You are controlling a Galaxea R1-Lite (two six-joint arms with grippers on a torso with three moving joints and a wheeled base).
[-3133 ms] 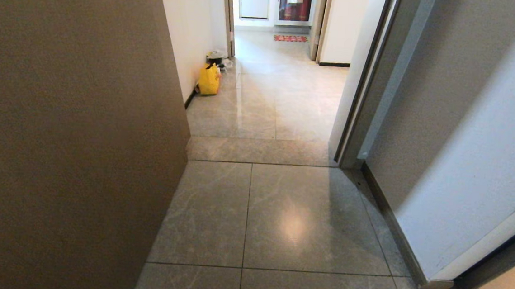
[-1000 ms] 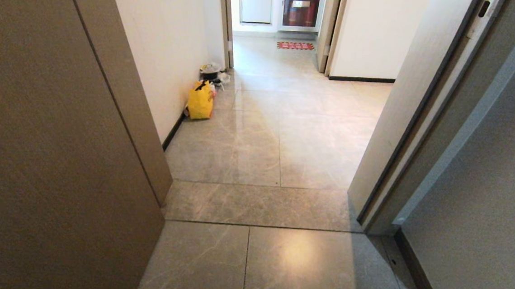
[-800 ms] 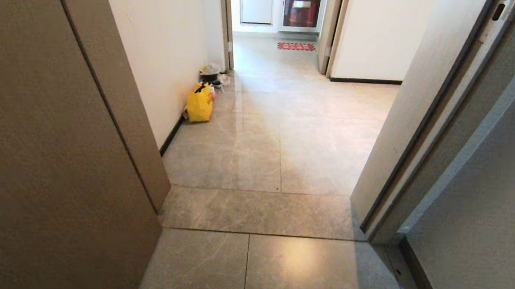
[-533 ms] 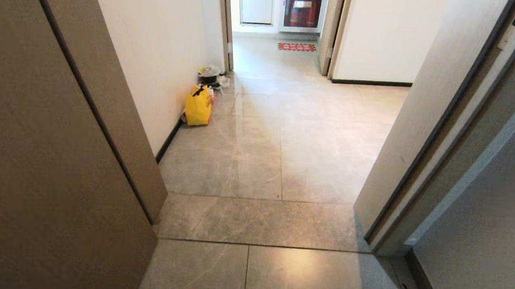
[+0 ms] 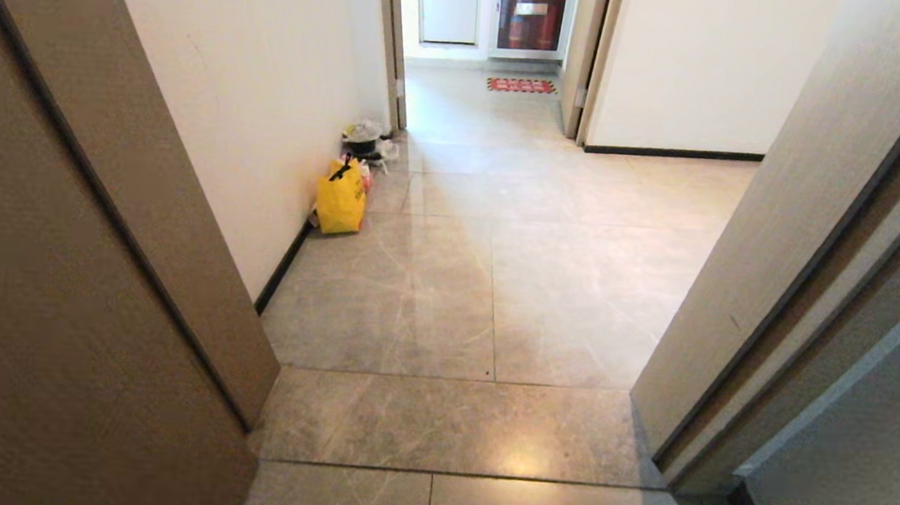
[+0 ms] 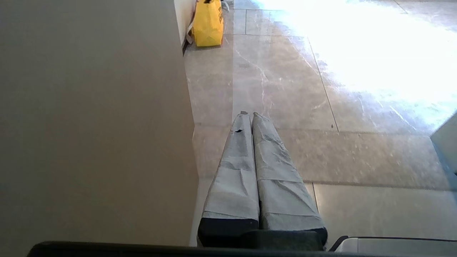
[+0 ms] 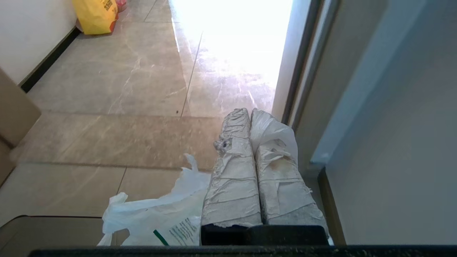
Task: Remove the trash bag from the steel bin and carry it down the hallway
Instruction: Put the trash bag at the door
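Nearing the doorway's threshold — hallway [image 5: 548, 212] wider in view, right tool [image 7: 250, 114] clamped on trash bag [image 7: 160, 214], left tool [image 6: 250, 115] closed, empty.

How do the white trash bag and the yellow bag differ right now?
The trash bag is thin white plastic with green print; the yellow bag is opaque with black handles. The trash bag hangs pinched in the shut right gripper; the yellow bag stands on the hallway floor against the wall. Both are carrier bags with handles.

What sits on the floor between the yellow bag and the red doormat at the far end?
In the head view, a small pile of bagged rubbish lies just beyond the yellow bag by the wall; from there to the red doormat the hallway tiles are bare.
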